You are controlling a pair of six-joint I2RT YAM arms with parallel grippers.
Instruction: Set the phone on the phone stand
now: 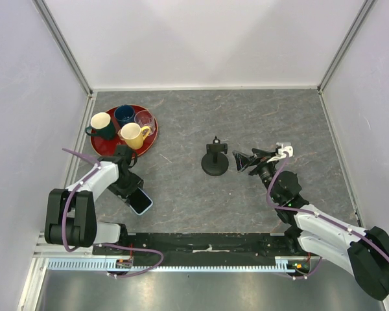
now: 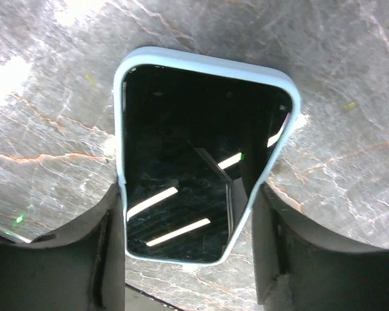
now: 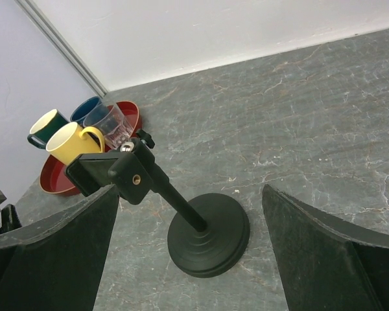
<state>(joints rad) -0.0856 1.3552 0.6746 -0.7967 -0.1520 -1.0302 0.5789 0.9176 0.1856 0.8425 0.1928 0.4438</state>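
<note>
The phone (image 1: 141, 202), black glass in a light blue case, lies flat on the grey table near the left front. In the left wrist view the phone (image 2: 194, 162) sits between my fingers. My left gripper (image 2: 188, 194) is shut on it, one finger pressing each long edge, and the phone still rests on the table. The phone stand (image 1: 215, 162) is upright at mid-table, a black disc base with a thin post and a clamp on top. My right gripper (image 1: 243, 161) hovers just right of it, open. In the right wrist view the stand (image 3: 207, 233) lies between the wide-apart fingers (image 3: 52, 253), untouched.
A red tray (image 1: 107, 148) at the back left carries a yellow mug (image 1: 132, 135), a dark green mug (image 1: 102, 124), a blue cup (image 1: 124, 115) and a clear glass (image 1: 144, 120). It stands just behind my left arm. Walls close the table on three sides.
</note>
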